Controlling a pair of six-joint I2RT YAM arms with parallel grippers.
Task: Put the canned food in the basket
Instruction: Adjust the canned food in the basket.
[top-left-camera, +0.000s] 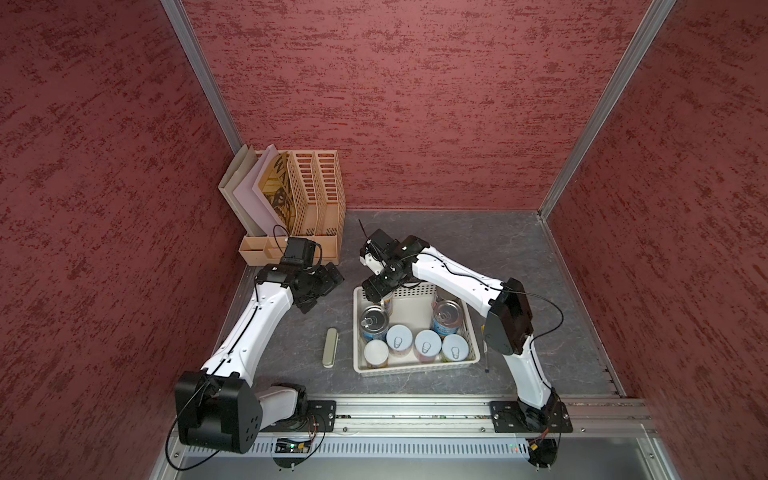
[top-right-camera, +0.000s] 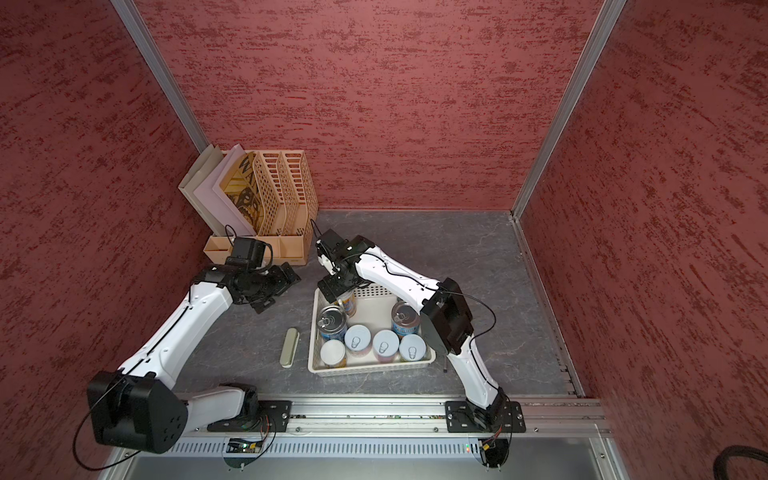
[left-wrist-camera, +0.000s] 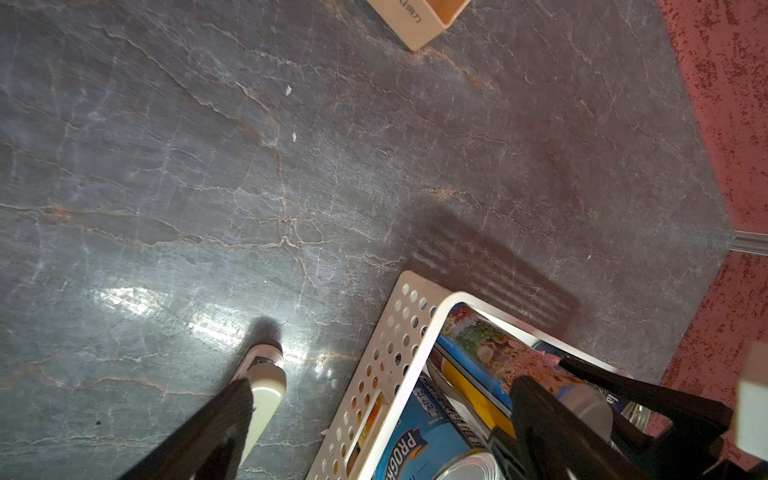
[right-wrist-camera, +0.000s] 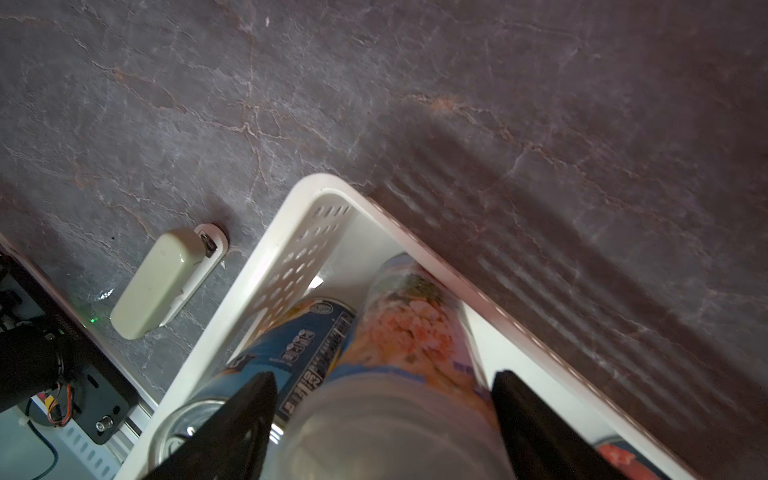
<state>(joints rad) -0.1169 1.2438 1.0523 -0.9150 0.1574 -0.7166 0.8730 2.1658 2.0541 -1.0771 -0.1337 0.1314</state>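
Right wrist view: the right gripper hangs over the slim can, its jaws spread to either side with a gap showing, not pressing.
Left gripper: wide and empty, above the table, left of the basket.
Slim can's place: upright in the basket's far left corner, just beside a blue can.
Handling: likely rigid, weighty and slick-labelled; tall and narrow, so prone to tip.
Hold: across the round side wall, about mid-height.
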